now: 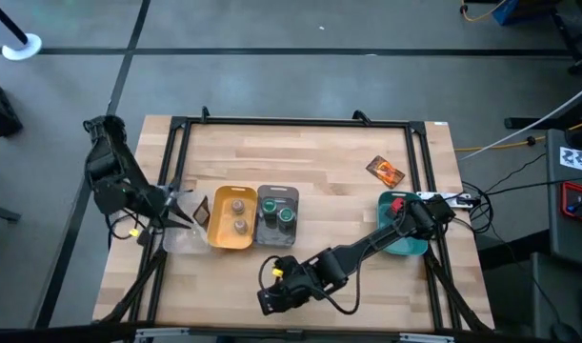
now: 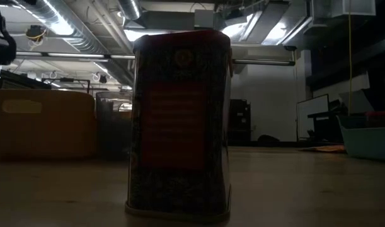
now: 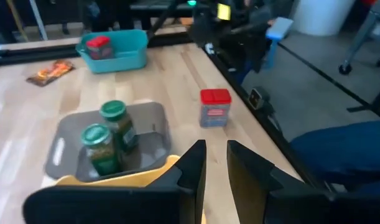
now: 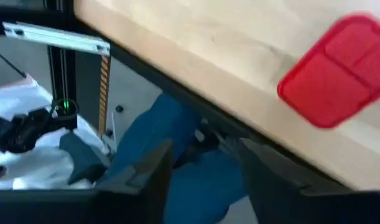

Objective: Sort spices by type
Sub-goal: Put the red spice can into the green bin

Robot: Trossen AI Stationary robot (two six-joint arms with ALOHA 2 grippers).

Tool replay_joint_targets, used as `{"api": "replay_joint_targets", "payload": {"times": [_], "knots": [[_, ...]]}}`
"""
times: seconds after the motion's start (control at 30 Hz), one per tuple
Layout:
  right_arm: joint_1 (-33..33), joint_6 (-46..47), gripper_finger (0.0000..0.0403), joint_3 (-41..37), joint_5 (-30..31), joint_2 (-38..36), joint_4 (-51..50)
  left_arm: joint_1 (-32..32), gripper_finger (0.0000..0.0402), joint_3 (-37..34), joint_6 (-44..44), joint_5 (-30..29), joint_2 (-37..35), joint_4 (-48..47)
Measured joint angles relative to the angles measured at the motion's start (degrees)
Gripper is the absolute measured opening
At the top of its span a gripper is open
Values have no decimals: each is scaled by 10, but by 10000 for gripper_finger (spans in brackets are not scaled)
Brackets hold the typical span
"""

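Note:
A red box (image 3: pixel 214 107) stands upright on its base near the table's near edge, close before the low view's camera (image 2: pixel 179 120). Its red lid (image 4: pixel 339 68) shows beside my right gripper (image 4: pixel 205 158), which hangs open over that edge (image 1: pixel 276 286) with nothing between its fingers. Two green-lidded jars (image 1: pixel 278 214) stand in the grey tray (image 1: pixel 276 193). Two tan jars (image 1: pixel 239 214) stand in the yellow tray (image 1: pixel 219 233). Another red box (image 1: pixel 397 203) sits in the teal tray (image 1: pixel 405 248). One packet (image 1: pixel 386 170) lies flat on the table, and another (image 1: pixel 201 211) lies in the clear tray (image 1: pixel 181 238). My left gripper (image 1: pixel 176 214) (image 3: pixel 216 155) hovers by the clear tray, a narrow gap between its fingers.
The trays stand in a row across the table's middle. A black frame (image 1: pixel 291 122) runs around the tabletop. A person's blue-clad legs (image 4: pixel 177 162) are just beyond the near edge. Bare wood (image 1: pixel 300 157) lies on the far half of the table.

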Motion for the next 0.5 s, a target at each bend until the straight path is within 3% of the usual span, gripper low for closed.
{"api": "replay_joint_targets", "payload": {"times": [0.17, 0.37, 0.5], "knots": [[-3, 25, 218, 0, -29, 0, -22, 0, 56, -16, -3, -13, -31, -10], [-2, 95, 213, 0, -33, 0, -121, 0, 56, -55, -4, -13, -47, -10], [-2, 119, 210, 0, 4, 0, -148, 1, 56, -70, -12, -26, -47, -10]]}}
